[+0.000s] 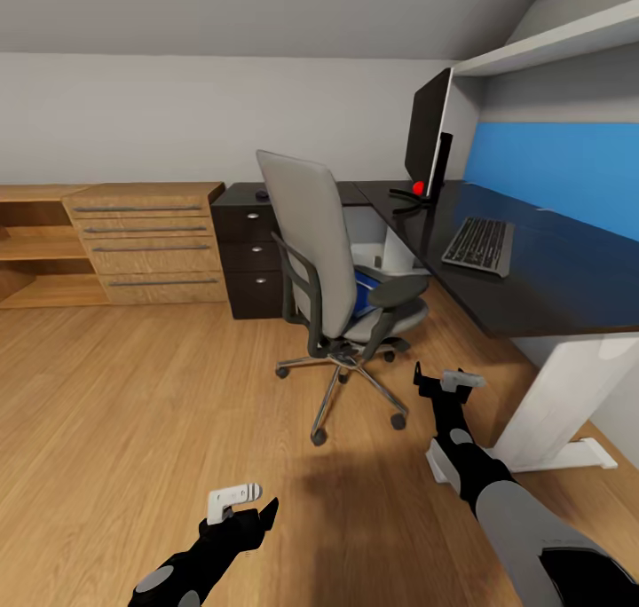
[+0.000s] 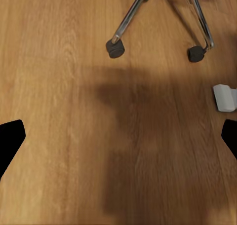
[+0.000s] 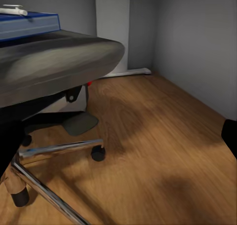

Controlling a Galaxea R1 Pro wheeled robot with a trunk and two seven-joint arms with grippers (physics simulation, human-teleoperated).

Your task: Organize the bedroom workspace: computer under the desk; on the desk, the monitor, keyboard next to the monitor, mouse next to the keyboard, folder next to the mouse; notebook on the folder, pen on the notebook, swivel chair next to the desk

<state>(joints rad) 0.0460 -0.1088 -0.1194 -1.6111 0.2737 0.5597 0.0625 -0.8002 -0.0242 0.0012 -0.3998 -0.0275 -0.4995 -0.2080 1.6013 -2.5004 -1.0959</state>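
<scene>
The grey swivel chair [image 1: 312, 245] stands on the floor in front of the black desk [image 1: 568, 287], its back turned to me. A blue folder [image 1: 366, 289] lies on its seat. In the right wrist view the folder [image 3: 29, 26] shows from the side with a thin white thing [image 3: 13, 9] on top. The monitor [image 1: 428, 130] and keyboard [image 1: 479, 243] are on the desk. A small black mouse [image 1: 262, 195] sits on the drawer unit. A light grey box, probably the computer [image 1: 369, 256], is half hidden under the desk. My left gripper [image 1: 248, 505] and right gripper [image 1: 446, 381] hang open and low, near the chair base.
A wooden dresser [image 1: 151, 241] and open shelves stand along the back wall at the left. The desk's white leg and foot [image 1: 568, 412] are just right of my right arm. Chair castors [image 2: 115, 48] and the chrome star base lie ahead. Wood floor stretches to the left.
</scene>
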